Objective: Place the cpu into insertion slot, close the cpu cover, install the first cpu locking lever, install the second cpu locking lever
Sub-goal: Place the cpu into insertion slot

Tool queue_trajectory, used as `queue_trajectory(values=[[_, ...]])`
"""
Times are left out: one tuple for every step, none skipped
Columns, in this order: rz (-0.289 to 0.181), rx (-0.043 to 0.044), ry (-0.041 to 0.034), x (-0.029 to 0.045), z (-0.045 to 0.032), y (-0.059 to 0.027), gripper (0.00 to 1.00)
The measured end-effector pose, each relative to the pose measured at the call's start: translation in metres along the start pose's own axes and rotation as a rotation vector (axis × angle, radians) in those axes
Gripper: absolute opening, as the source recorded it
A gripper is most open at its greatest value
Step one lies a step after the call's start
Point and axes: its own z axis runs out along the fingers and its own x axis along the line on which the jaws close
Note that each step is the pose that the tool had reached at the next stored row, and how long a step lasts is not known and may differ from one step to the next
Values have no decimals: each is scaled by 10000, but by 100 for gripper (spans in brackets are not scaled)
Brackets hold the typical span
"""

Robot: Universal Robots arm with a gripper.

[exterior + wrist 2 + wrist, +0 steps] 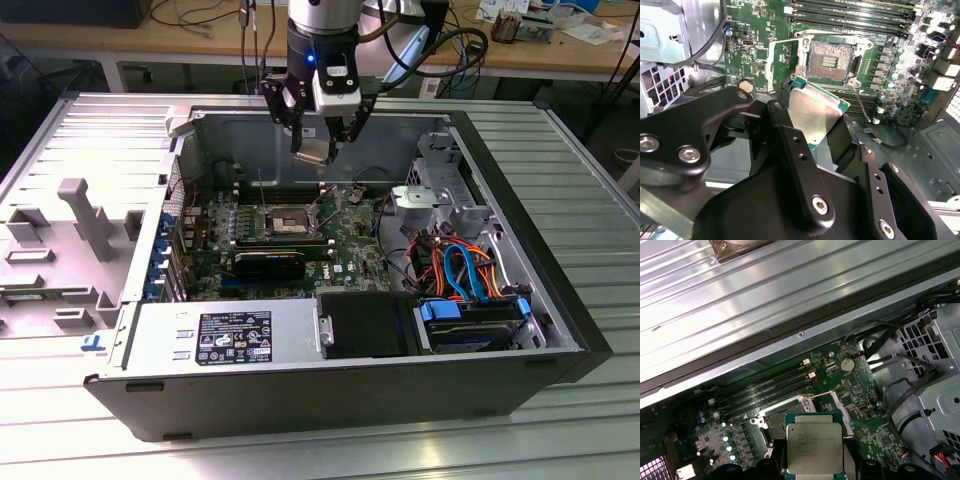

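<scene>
At the exterior view's left a grey panel (70, 235) lies on the ribbed metal surface (100, 440), just beside the open computer case (300, 395). Near the middle of the case, on the green board, sits the insertion slot (832, 60) with its dark centre bare. The cpu cover (771, 65) appears swung open along one side of it. Long memory slots (765, 390) run just beside it. Above the slot and apart from it hangs the tool (320, 140), its two black fingers clamped on opposite edges of the cpu (815, 112). The chip is in the air, silver top showing in both wrist views, touching nothing else. Further to the exterior view's right stand a metal drive cage (440, 190) and a bundle of coloured cables (465, 270), well apart from the work. The step in hand, I judge, is seating the chip. Doing it well means holding the chip level, its edges square with the slot's rim, and bringing it straight down with no sideways slide, since the contacts look fine and easily bent. It should settle rather than be pressed, and the fingers need room beside the open cover. Whether the chip is square to the slot now, I cannot tell.
</scene>
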Motion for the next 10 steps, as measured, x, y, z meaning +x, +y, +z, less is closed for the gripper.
queue_trajectory(values=[[32,0,-2,0,1,0,54],[59,0,-3,0,1,0,54],[74,0,-4,0,1,0,54],[89,-1,-5,0,2,0,54],[120,-1,-7,0,3,0,54],[132,0,-7,0,3,0,54],[149,0,-8,0,3,0,54],[170,0,-9,0,4,0,54],[196,-2,-11,0,5,0,54],[216,-1,-11,0,5,0,54]])
